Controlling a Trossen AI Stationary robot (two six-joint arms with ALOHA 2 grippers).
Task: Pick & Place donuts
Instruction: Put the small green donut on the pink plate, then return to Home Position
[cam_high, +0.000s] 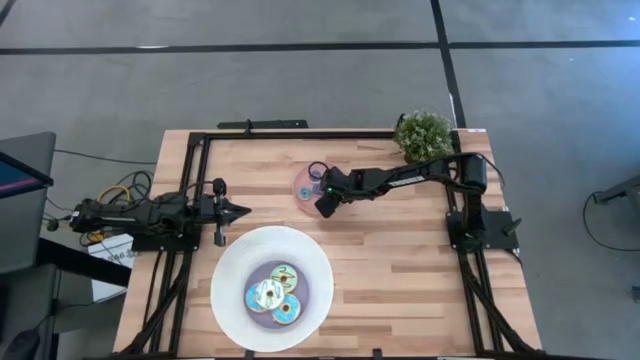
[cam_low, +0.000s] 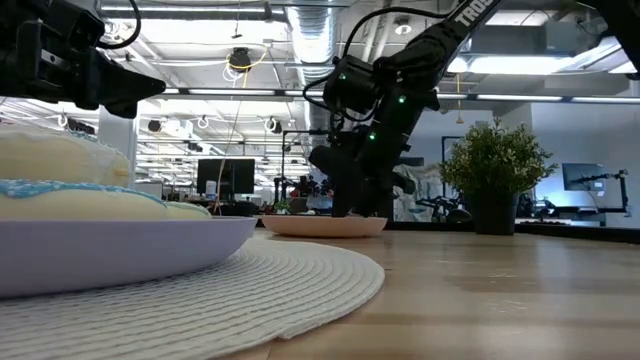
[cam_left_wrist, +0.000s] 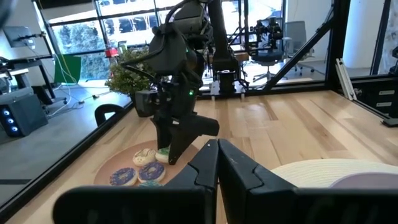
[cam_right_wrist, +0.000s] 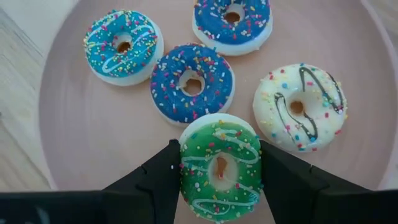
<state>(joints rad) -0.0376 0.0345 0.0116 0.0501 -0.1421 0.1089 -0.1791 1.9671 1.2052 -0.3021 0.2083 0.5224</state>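
Observation:
Five small donuts lie on the pink plate (cam_right_wrist: 93, 124): a light blue one (cam_right_wrist: 123, 46), two dark blue (cam_right_wrist: 193, 82) (cam_right_wrist: 232, 22), a white one (cam_right_wrist: 300, 107) and a green donut (cam_right_wrist: 219, 168). My right gripper (cam_right_wrist: 219, 155) (cam_high: 322, 207) stands over the plate's near edge, shut on the green one. Four larger donuts, one green (cam_high: 284, 273), one white (cam_high: 265, 294) and two blue (cam_high: 288, 310), lie on the lavender plate on the big white placemat (cam_high: 230, 260). My left gripper (cam_high: 238, 211) (cam_left_wrist: 217, 163) waits shut above the table's left side. My right gripper pinches the small green donut by its outer rim, one finger on one side (cam_right_wrist: 184, 168) and one on the opposite side (cam_right_wrist: 258, 168). The fingers come from above, slanting down. The donut lies flat between them at the pink plate; whether it is lifted clear I cannot tell.
A potted plant (cam_high: 423, 135) stands at the far right corner. A black frame (cam_high: 300, 133) runs along the table's far, left and right sides. Bare wood (cam_high: 400, 270) lies between the big white placemat and the right arm's base.

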